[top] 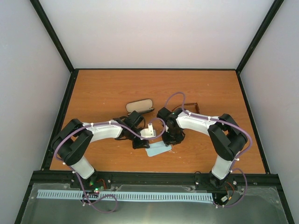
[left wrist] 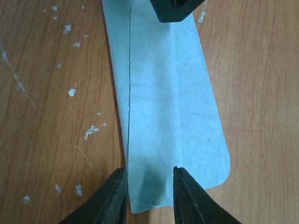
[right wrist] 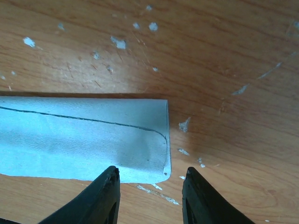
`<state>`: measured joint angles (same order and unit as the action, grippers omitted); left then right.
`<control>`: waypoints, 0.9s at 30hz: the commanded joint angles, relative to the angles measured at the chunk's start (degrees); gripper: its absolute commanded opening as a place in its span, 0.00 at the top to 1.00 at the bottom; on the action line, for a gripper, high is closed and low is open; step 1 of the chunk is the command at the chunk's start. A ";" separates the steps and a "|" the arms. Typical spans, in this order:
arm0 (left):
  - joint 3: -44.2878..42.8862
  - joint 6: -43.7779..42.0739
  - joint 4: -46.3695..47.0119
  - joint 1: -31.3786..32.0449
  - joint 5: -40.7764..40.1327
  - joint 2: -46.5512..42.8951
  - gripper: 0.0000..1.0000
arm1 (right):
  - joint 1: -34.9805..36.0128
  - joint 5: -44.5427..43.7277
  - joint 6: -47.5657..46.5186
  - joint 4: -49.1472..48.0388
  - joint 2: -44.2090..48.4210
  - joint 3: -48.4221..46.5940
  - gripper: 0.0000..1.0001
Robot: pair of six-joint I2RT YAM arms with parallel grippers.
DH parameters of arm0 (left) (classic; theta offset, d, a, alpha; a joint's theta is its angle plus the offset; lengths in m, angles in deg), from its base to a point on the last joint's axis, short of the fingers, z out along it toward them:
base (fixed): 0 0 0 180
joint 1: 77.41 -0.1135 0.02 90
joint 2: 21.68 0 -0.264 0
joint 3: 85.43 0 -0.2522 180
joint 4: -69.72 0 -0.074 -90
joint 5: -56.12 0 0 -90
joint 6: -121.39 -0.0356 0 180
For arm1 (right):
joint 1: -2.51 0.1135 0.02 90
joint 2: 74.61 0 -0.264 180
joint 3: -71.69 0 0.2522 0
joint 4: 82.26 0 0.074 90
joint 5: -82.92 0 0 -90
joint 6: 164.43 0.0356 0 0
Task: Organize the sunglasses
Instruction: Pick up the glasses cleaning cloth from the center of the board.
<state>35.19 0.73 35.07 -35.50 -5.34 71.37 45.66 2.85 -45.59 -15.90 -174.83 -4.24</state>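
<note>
Soft, matte blue cloth (left wrist: 173, 102), folded into a round-cornered strip, lies on the scuffed wooden worktop (top: 103, 93). The left gripper (left wrist: 149, 196) and right gripper (right wrist: 152, 196) fingers stand parted over its ends, empty. The sunglasses (top: 195, 106) sit beyond the cloth, rightward.

Scuffed wooden table (top: 117, 88) between pale walls (top: 154, 32), black-framed.

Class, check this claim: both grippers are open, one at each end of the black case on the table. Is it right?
No. The left gripper and right gripper are open, one at each end of the blue cloth on the table, not the case, which lies farther back. The wrist views show it.
</note>
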 commanded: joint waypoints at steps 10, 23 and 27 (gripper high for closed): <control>-0.47 -1.36 1.18 0.74 -3.05 3.78 0.78 | -0.09 0.01 1.56 -0.93 1.25 1.35 0.64; 0.79 -1.89 1.62 0.81 -4.31 0.06 0.99 | -0.52 -3.32 2.61 0.42 3.94 1.07 0.64; -0.03 -1.88 0.65 0.82 -4.35 -4.44 0.99 | -1.91 -4.92 3.06 0.64 6.14 0.76 0.63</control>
<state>35.82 -0.08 36.80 -35.24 -9.04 71.83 45.18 0.84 -43.79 -15.95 -172.21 -3.39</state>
